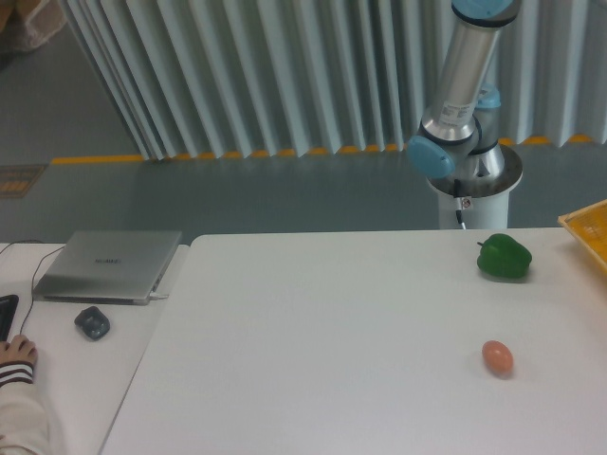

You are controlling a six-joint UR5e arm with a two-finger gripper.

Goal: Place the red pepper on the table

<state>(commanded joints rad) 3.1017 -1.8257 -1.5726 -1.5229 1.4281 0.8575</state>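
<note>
Peppers: one in view — a green pepper (504, 258), near the far right edge of the table (313, 351); the red pepper does not show in this view.
Egg-shaped object: one, orange-brown (497, 357), lying nearer the camera than the green pepper and well apart from it.
Containers: one yellow tray (588, 230), cut off by the right border; what it holds cannot be made out.
Arm: one silver arm segment (462, 81) with blue joint caps rises from a white pedestal (471, 194) behind the table's far edge and leaves the top of the picture.
Gripper: out of frame, so whether its jaws are released or clenched cannot be told.
Side desk: one laptop (107, 264), lid closed; one dark mouse (92, 322); one person's hand (16, 353) at the left edge.
Open room: the table's left and centre lie bare — both objects sit on its right side.
</note>
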